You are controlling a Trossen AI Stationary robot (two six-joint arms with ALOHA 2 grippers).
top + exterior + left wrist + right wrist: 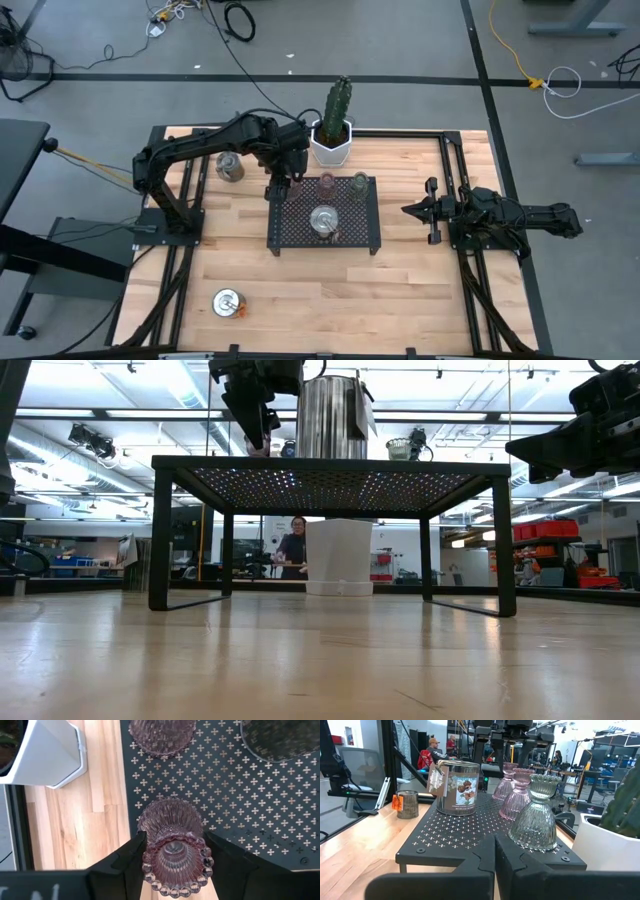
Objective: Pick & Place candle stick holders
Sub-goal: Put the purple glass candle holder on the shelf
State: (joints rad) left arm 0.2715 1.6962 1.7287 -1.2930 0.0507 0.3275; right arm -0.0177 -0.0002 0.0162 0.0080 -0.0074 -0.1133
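A black mesh tray (290,232) stands mid-table. On it are a shiny silver holder (323,220), a pinkish glass holder (327,183) and a greenish one (359,183). My left gripper (172,840) points steeply down over the tray's far left corner, shut on another pinkish ribbed glass holder (172,852). Two more silver holders stand on the wood, one far left (230,167) and one near left (228,303). My right gripper (412,210) waits shut at the right, level, holding nothing. My left gripper pinches the glass holder between its two fingers (127,860), on the ribbed wall just below the beaded rim (150,851). The fingers come from above, slanting down. The holder stays upright with its wide foot (167,817) at the tray's corner. Whether the foot rests on the mesh, I cannot tell.
A white hexagonal pot (332,145) with a cactus stands just beyond the tray's far edge, close to my left gripper. The tray is raised on legs (160,535). Bare wood lies in front of the tray and to its left.
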